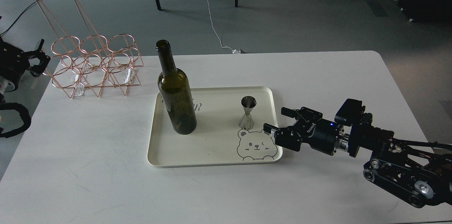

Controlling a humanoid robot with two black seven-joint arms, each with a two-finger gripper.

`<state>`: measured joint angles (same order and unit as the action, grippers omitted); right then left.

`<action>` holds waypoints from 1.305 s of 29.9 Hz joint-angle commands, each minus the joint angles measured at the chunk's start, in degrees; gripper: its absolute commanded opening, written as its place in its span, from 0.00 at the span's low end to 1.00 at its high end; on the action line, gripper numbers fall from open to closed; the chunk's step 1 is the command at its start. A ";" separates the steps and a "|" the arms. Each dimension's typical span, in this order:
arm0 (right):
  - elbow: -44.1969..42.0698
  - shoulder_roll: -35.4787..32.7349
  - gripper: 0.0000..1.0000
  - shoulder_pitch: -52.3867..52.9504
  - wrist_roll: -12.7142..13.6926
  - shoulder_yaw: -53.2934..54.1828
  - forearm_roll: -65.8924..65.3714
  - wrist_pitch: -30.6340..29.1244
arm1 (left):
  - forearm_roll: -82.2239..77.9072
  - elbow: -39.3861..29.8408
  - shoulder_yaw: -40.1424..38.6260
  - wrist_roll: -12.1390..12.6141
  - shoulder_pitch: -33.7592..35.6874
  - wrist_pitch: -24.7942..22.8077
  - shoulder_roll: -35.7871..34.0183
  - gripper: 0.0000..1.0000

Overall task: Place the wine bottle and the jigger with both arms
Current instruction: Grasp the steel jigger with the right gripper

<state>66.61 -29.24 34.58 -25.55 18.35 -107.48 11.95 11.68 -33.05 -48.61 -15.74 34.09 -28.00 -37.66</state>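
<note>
Head view, hard to see: my left gripper (39, 59) sits at the frame's left edge, dark and partly cut off; I cannot tell its fingers' spread
Wine bottle (176, 91): dark olive glass, unlabelled, upright on the cream tray (212, 160), left part
Jigger (248, 112): shiny steel hourglass, upright on the tray's right part
My right gripper (277, 121): fingers spread, holding nothing, just right of the jigger, apart from it
</note>
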 commanded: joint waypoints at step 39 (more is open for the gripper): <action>-19.32 15.80 0.21 9.89 0.14 -8.77 -0.27 4.13 | -0.25 0.09 0.18 -0.26 0.10 0.00 -0.05 0.99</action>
<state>47.32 -13.49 44.50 -25.34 9.66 -107.76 15.96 11.51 -32.95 -48.58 -16.00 34.17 -28.00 -37.80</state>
